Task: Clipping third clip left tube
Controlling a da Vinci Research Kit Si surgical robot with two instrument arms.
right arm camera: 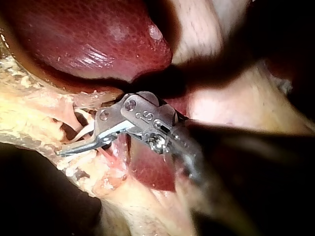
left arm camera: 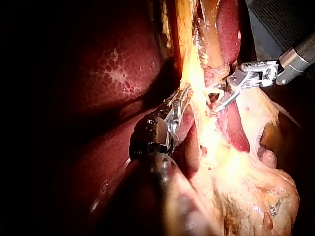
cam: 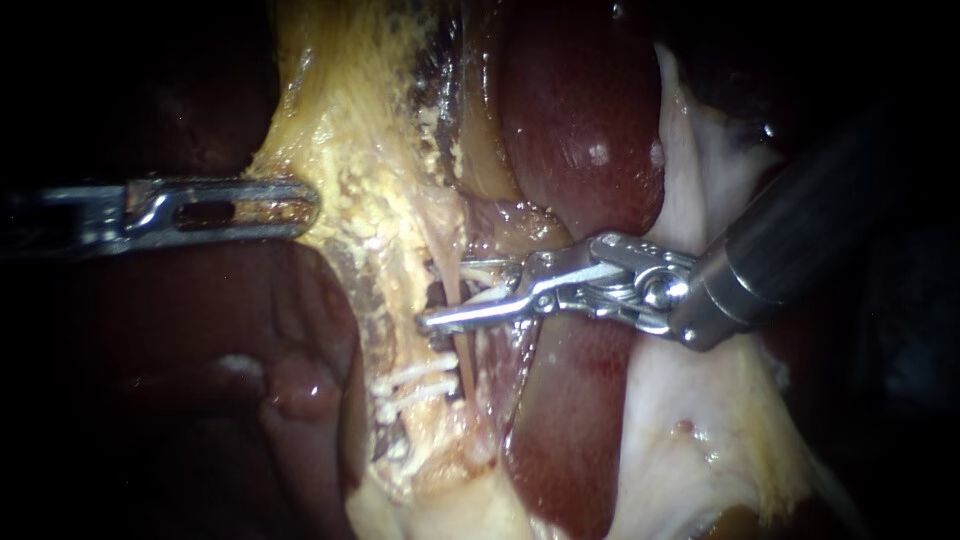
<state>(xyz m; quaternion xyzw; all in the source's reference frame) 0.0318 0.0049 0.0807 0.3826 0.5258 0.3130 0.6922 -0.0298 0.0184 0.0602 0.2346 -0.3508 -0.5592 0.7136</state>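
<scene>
In the endoscope view a pale thin tube (cam: 452,262) runs down through yellow fatty tissue (cam: 360,150). My right instrument (cam: 448,293) comes in from the right, its jaws open and straddling this tube, with a white clip (cam: 487,294) between them. Two white clips (cam: 418,382) sit lower on the thicker strand just left of the tube. My left instrument (cam: 308,208) is shut on the edge of the yellow tissue. The left wrist view shows my left instrument (left arm camera: 184,94) holding that tissue, with my right instrument (left arm camera: 215,100) beside it. The right wrist view shows my right instrument (right arm camera: 74,132) around pale strands (right arm camera: 81,129).
Dark red liver (cam: 585,120) lies behind and to the right of the tube, and another lobe (cam: 200,340) fills the lower left. Whitish membrane (cam: 700,420) spreads under the right shaft. In the right wrist view a red lobe (right arm camera: 88,39) bulges ahead of the jaws.
</scene>
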